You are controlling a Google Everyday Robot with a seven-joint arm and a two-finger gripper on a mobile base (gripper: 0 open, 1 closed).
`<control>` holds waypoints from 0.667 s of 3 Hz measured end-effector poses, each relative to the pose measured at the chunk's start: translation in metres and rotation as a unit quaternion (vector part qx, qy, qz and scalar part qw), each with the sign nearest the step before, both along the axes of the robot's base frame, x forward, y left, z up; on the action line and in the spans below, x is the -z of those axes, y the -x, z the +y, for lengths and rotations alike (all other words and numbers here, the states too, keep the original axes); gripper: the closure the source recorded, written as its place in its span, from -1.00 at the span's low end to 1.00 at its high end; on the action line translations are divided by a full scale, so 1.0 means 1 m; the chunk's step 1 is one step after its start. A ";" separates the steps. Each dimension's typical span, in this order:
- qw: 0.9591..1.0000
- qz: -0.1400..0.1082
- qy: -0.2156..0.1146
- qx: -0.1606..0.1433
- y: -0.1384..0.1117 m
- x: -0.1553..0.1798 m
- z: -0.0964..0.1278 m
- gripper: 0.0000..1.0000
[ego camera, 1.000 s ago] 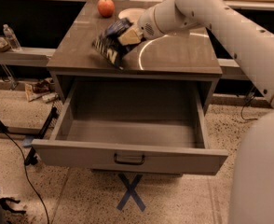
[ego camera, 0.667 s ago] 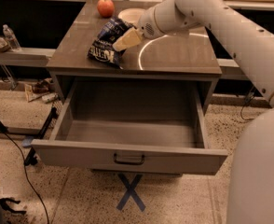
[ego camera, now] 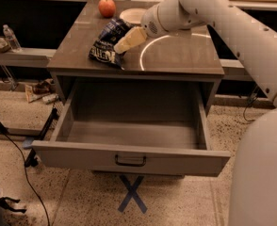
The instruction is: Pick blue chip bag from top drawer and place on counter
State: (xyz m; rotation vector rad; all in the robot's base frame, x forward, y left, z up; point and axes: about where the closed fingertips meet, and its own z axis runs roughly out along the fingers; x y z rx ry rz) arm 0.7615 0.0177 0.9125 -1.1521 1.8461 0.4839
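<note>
Precariously, the crinkled navy-blue foil chip bag [ego camera: 105, 44] lay at the glossy grey-brown counter surface's [ego camera: 176, 60] front edge, beside the gripper's [ego camera: 122, 45] narrow open fingers [ego camera: 130, 37]; a dragging retreat could tip it into the grey metal drawer [ego camera: 129, 150].

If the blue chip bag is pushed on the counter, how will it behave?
Probably floppy: the blue chip bag looks crinkled. Likely light, so it may slide easily on the glossy counter. The claw is at the bag's edge.

White lettering on the blue chip bag [ego camera: 103, 50] was blurry. A blue tape X [ego camera: 132, 193] marked the floor. The gripper [ego camera: 121, 46] was at the bag, over the counter [ego camera: 185, 58].
</note>
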 end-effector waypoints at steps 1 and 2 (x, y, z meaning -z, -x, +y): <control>0.998 -0.022 -0.003 0.066 0.018 -0.022 -0.090 -1.00; 0.990 -0.037 -0.016 0.133 0.040 -0.028 -0.166 -1.00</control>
